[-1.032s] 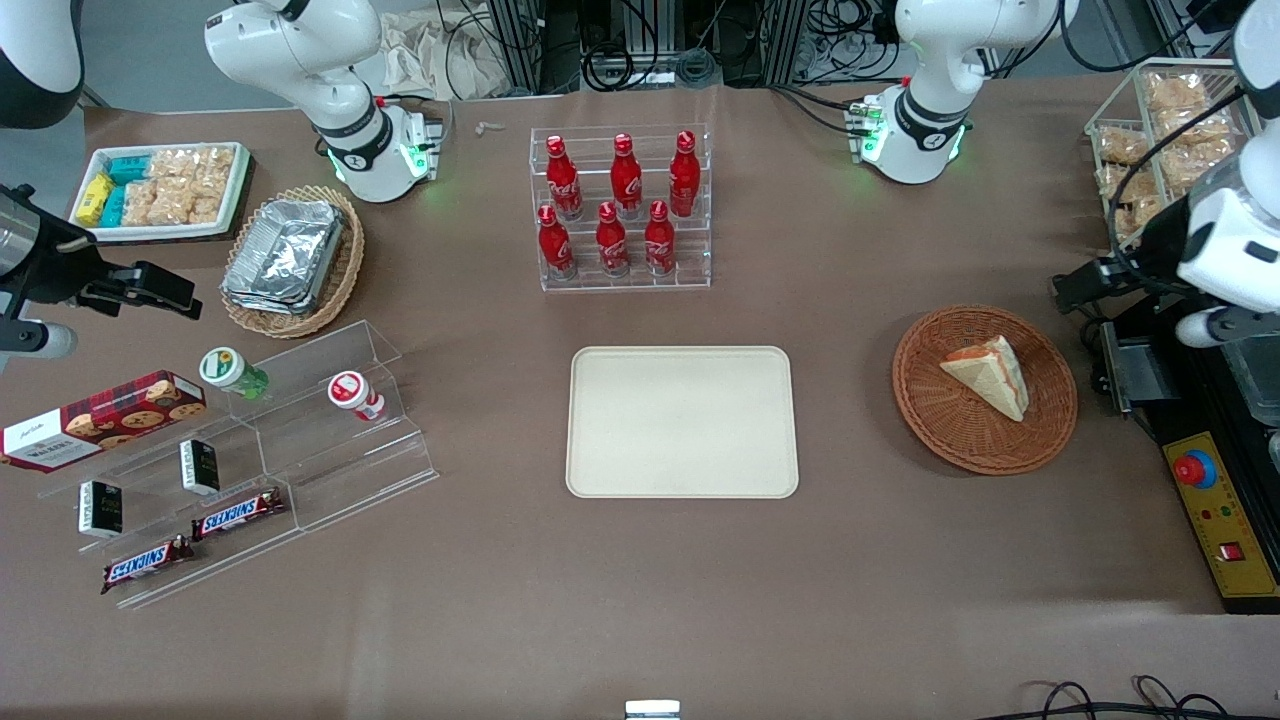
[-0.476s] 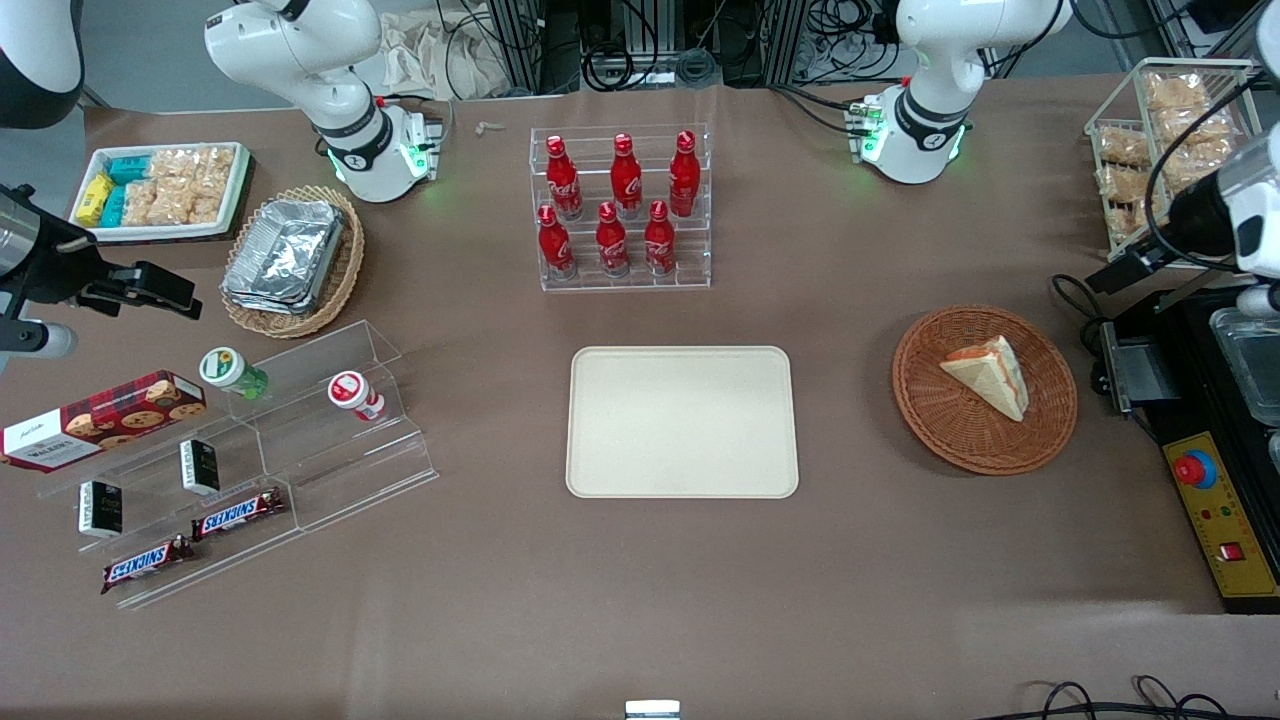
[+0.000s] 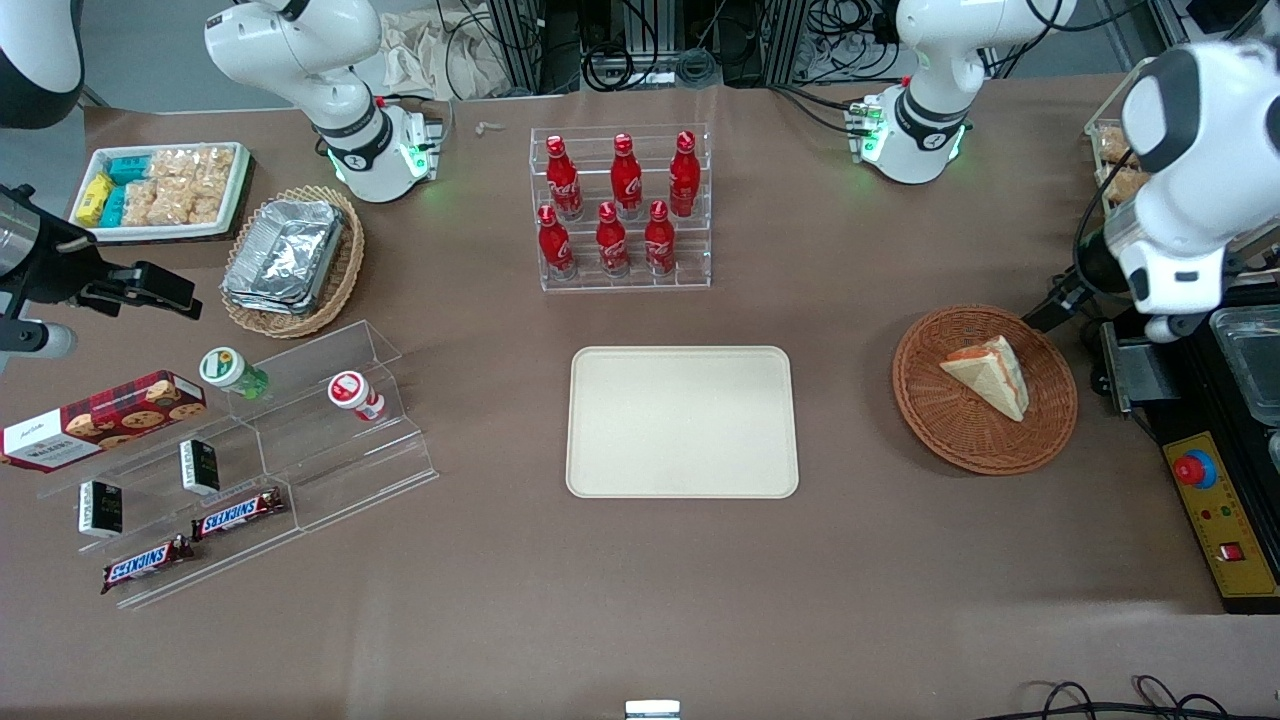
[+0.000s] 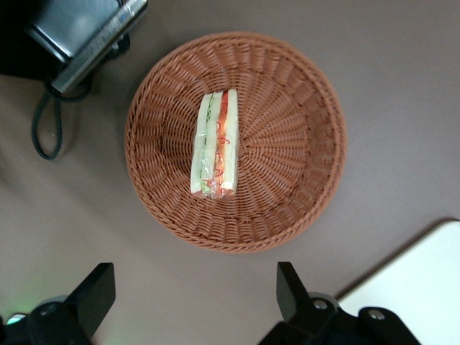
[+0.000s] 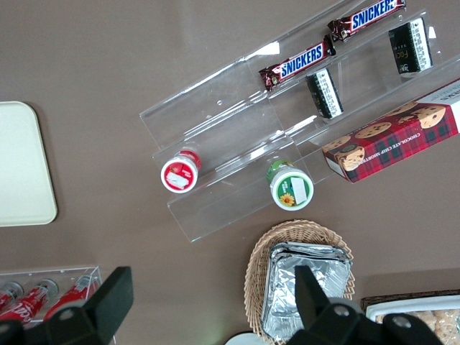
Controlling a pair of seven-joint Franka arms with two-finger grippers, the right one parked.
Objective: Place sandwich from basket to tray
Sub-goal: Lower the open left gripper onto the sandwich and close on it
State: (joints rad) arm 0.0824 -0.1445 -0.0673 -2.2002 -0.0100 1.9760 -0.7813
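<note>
Sandwich [image 3: 985,375]: laid on its side in the basket [image 3: 1046,440], cut edge with orange-red and green layers seen in the wrist view [image 4: 215,144]; not touched by anything

Basket: set on the brown table [image 3: 640,590], toward the working arm's end, well apart from the tray [image 3: 682,422]

Tray: positioned at mid-table, nearer to the front camera than the bottle rack [image 3: 620,208]; nothing is carried on it

Gripper [image 4: 194,302]: held high above the table just beside the basket; jaws spread wide, nothing gripped, both fingers [image 4: 289,289] clear of the wicker

Left arm [image 3: 1180,180]: raised above the table edge, beside the basket
</note>
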